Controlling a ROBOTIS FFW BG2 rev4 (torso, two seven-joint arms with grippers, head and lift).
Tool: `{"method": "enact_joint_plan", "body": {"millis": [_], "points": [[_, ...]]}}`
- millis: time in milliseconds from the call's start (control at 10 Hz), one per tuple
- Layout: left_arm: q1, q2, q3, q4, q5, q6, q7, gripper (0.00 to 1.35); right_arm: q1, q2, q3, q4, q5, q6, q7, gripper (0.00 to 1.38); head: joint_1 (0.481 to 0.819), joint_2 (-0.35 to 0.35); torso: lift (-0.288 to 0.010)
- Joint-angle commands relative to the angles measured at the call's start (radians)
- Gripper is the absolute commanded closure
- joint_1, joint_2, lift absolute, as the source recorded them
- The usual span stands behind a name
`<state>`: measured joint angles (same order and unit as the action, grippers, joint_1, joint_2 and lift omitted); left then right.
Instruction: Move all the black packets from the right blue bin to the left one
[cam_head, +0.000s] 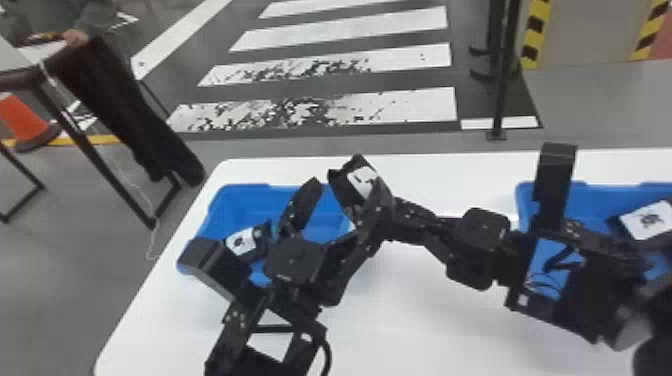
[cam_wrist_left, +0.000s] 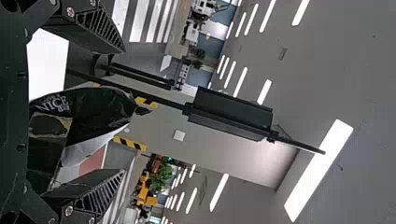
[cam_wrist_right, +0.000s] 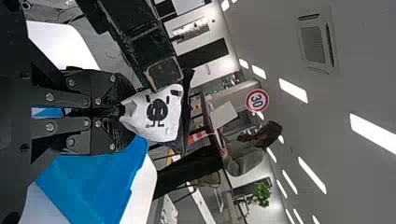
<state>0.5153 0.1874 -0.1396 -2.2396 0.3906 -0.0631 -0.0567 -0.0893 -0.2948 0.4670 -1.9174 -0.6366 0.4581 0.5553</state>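
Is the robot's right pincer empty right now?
No, the right pincer has a black packet with a white patch pinched between its fingers.

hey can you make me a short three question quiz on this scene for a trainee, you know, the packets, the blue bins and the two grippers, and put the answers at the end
1. Which gripper is shut on the raised packet?
2. True or false: the fingers of the left gripper stand apart.
3. What lies in the right bin?
a) an orange cone
b) a second packet
c) a laptop

Key: 1. the right gripper; 2. true; 3. b
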Motion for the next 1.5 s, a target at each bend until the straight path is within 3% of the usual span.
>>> {"method": "enact_joint_plan", "body": {"millis": [0,100,200,300,500,700,800,1000,1100,1200,1400], "points": [[0.000,0.000,0.000,0.000,-0.012,-0.008,0.000,0.14,-0.006,-0.003,0.014,-0.001,-0.008,-0.004,0.000,1.11,0.695,0.296,-0.168],[0.000,0.000,0.004,0.000,-0.018,-0.003,0.000,0.23,-0.009,-0.004,0.018,-0.001,-0.009,-0.004,0.000,1.11,0.695,0.306,-0.168],[0.000,-0.002,0.004,0.000,-0.022,0.016,0.003,0.89,-0.009,-0.004,0.018,-0.001,-0.011,-0.011,0.000,1.11,0.695,0.310,-0.168],[0.003,-0.002,0.000,-0.002,0.008,0.070,0.015,1.22,-0.016,-0.004,0.018,0.007,-0.009,-0.021,0.000,1.11,0.695,0.311,-0.168],[-0.005,-0.002,-0.006,-0.007,0.002,0.078,0.015,1.21,-0.029,0.000,0.024,0.017,-0.011,-0.041,0.000,1.11,0.695,0.301,-0.168],[-0.002,-0.002,0.000,-0.005,0.002,-0.001,0.015,1.21,-0.029,0.002,0.028,0.026,-0.009,-0.048,0.000,1.11,0.695,0.297,-0.168],[0.003,-0.005,0.014,-0.005,-0.016,-0.020,0.026,1.21,-0.026,0.003,0.028,0.034,-0.011,-0.056,0.000,1.03,0.695,0.304,-0.168],[-0.012,-0.016,0.060,0.034,-0.044,-0.052,0.038,1.21,-0.014,0.003,0.010,0.048,-0.027,-0.063,0.000,0.53,0.695,0.323,-0.168],[-0.044,-0.025,0.098,0.088,-0.101,-0.074,0.052,1.21,0.003,0.005,-0.024,0.053,-0.027,-0.065,0.002,0.38,0.695,0.334,-0.168],[-0.086,-0.037,0.148,0.177,-0.191,-0.101,0.072,1.21,0.021,0.006,-0.058,0.056,-0.021,-0.065,0.002,0.30,0.694,0.343,-0.168],[-0.199,-0.054,0.243,0.410,-0.379,-0.192,0.095,1.21,0.040,0.008,-0.116,0.056,0.000,-0.065,0.006,0.28,0.689,0.350,-0.168]]}}
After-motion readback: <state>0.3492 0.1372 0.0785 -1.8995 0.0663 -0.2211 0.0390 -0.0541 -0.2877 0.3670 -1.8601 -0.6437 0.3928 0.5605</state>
